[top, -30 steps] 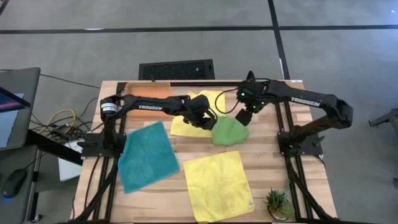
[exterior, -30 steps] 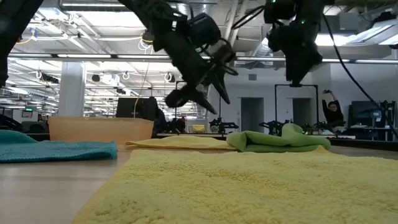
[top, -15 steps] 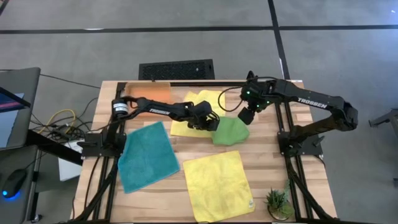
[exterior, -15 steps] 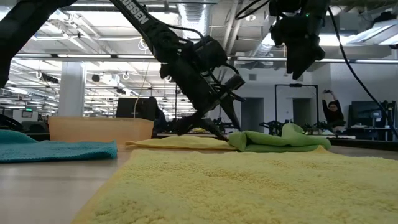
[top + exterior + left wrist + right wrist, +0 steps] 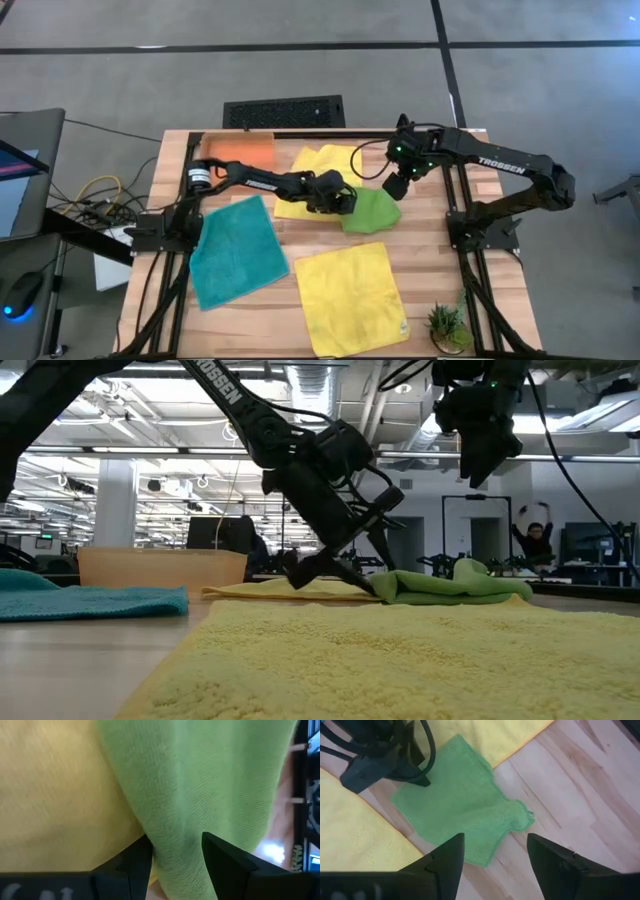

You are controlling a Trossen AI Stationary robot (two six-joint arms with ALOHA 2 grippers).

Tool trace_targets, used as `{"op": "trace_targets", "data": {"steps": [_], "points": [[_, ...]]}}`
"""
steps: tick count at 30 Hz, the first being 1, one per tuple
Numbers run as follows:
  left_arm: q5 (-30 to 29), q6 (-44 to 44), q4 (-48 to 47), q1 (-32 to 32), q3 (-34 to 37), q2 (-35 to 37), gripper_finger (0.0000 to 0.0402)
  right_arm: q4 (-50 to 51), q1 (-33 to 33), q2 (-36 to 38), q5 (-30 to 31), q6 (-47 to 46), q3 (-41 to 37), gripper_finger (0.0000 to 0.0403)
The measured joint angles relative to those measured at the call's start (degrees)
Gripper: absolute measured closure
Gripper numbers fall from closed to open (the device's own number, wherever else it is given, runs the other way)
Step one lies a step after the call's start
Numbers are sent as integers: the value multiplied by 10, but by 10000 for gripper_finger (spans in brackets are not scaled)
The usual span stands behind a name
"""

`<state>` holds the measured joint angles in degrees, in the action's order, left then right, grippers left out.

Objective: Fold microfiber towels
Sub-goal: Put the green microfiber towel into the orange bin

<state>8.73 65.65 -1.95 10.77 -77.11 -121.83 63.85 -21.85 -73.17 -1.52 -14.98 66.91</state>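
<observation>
The lime green towel (image 5: 370,210) lies bunched at the table's middle, its left part resting on the far yellow towel (image 5: 315,168). My left gripper (image 5: 349,200) is open, down at the green towel's left edge (image 5: 172,845). One finger stands on each side of that edge. My right gripper (image 5: 393,188) hangs open above the green towel's (image 5: 465,815) far right part and touches nothing. A teal towel (image 5: 235,250) and a second yellow towel (image 5: 350,295) lie flat nearer the front. My left gripper slants down from the table's left, its open fingers (image 5: 372,588) straddling the green towel's left edge where it lies on the yellow towel. I cannot tell whether the fingertips touch the cloth. The towel lies slack on the table.
An orange tray (image 5: 240,150) sits at the far left corner. A small potted plant (image 5: 447,325) stands at the near right corner. Bare wood shows to the right of the green towel (image 5: 570,785).
My left gripper has come down and toward the table's right, rolling a little, until its fingers reach the green towel's left edge. It has stayed open. The towels lie as before.
</observation>
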Motion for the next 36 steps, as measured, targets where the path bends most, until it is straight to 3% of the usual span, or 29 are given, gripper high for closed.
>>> {"op": "trace_targets", "data": {"steps": [9, 11, 17, 23, 36], "points": [[-31, -21, 19, -7, 1, -2, 247, 0, 0, 0, 0, 0, 0, 163], [-35, -27, 14, -7, 1, -2, 270, 0, 0, 0, 0, 0, 0, 163], [-36, -69, 18, -7, 1, -2, 389, 0, 0, 0, 0, 0, 0, 163], [-19, -80, 18, -7, 1, 4, 398, 0, 0, 0, 0, 0, 0, 163], [-22, -145, -53, -3, 1, 102, 401, 7, 0, 0, 0, 0, 0, 163]]}}
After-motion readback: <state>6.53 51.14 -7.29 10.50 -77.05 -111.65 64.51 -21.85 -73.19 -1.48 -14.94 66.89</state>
